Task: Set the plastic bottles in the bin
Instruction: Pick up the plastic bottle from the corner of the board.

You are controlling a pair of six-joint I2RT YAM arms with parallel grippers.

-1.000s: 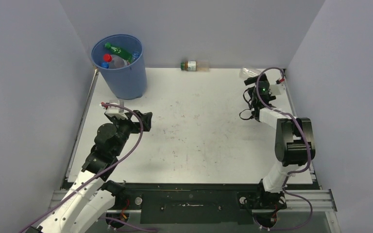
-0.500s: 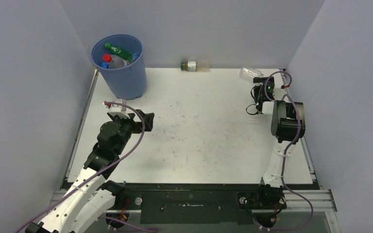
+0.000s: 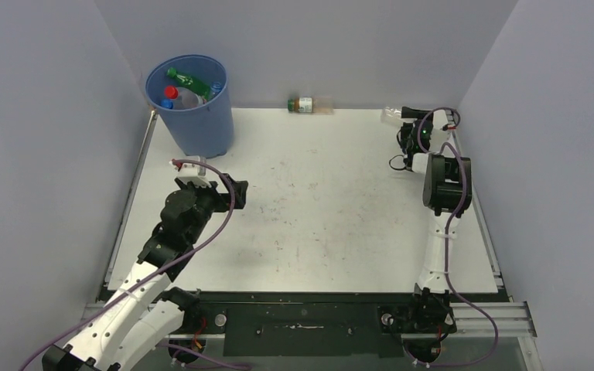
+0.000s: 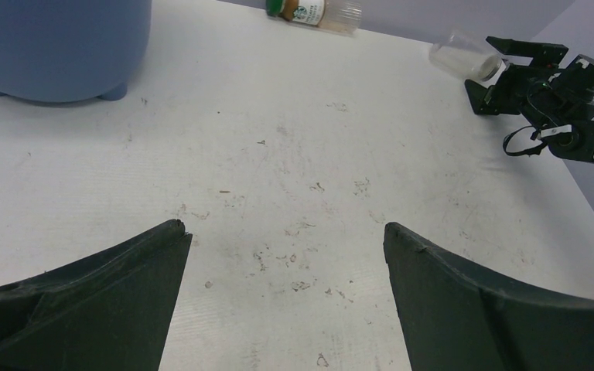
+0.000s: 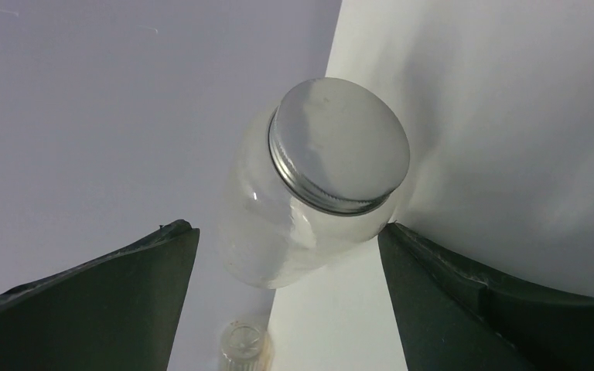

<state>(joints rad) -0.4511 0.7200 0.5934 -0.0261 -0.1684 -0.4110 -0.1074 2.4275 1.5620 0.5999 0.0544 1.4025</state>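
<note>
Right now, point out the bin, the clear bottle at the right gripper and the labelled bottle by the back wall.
bin (image 3: pixel 201 127), top view, outer wall.
clear bottle (image 5: pixel 336 143), right wrist view, silver cap.
labelled bottle (image 3: pixel 304 105), top view, label.

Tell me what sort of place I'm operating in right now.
Most likely a lab robot test cell, not a home or shop. Plain grey-lilac walls box in a scuffed white tabletop. The left arm and right arm mount on a metal rail. A blue bin stands in the corner.
</note>
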